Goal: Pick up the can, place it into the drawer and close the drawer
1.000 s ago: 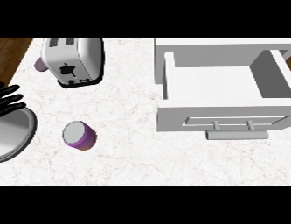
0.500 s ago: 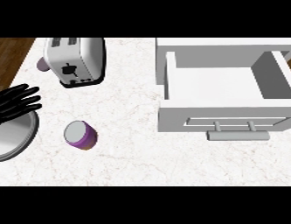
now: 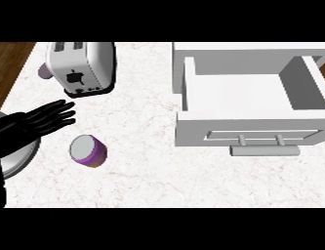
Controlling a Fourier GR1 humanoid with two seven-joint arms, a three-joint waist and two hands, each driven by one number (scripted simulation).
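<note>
The can (image 3: 87,150), purple with a pale grey top, stands upright on the white marbled counter at the lower left. My left hand (image 3: 33,123) comes in from the left edge with straight, spread fingers; it is open and holds nothing. Its fingertips (image 3: 65,112) stand just up and left of the can, apart from it. The white drawer (image 3: 255,129) is pulled open at the right, its inside bare, with a handle (image 3: 263,150) on the front panel facing me. My right hand shows nowhere in the head view.
A white toaster (image 3: 83,68) stands at the upper left, with a small purple object (image 3: 44,72) partly hidden behind it. The counter's left edge (image 3: 15,83) gives way to dark wood floor. My black left forearm (image 3: 12,155) covers the lower left corner.
My left hand has moved right from the left edge, its fingers now stretched out close to the can. The can, drawer and toaster have not moved.
</note>
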